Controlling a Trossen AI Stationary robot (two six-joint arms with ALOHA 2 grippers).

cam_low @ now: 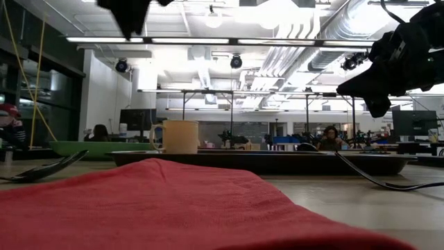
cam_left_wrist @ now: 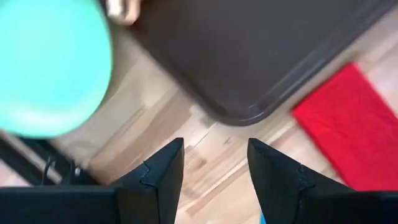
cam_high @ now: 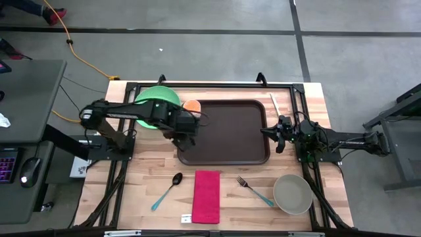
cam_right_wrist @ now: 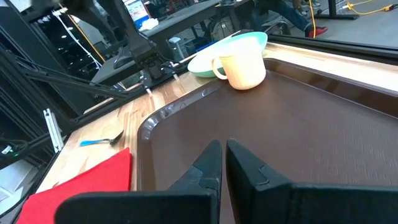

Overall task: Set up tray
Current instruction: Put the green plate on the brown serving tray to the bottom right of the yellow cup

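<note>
Grey concrete floor (cam_high: 217,49) crossed by dark lines; yellow cable (cam_high: 77,51) trailing toward the wooden table's (cam_high: 151,168) far left corner; grey desk (cam_high: 29,99) beyond its left edge, with keyboard (cam_high: 6,164) and mouse (cam_high: 27,172); overhead, long strip lights (cam_low: 208,40) and pale ducts (cam_low: 333,28); distant benches with monitors (cam_low: 135,119) and seated people (cam_low: 330,136).

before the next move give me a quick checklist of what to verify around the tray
1. tray flat on the table, nothing on its middle: ok
2. left claw open, empty, above the tray's near left corner: ok
3. right claw shut, empty, at the tray's right edge: ok
4. cup at the tray's far left corner, upright: ok
5. green plate, spoon, fork, bowl off the tray: ok
</note>
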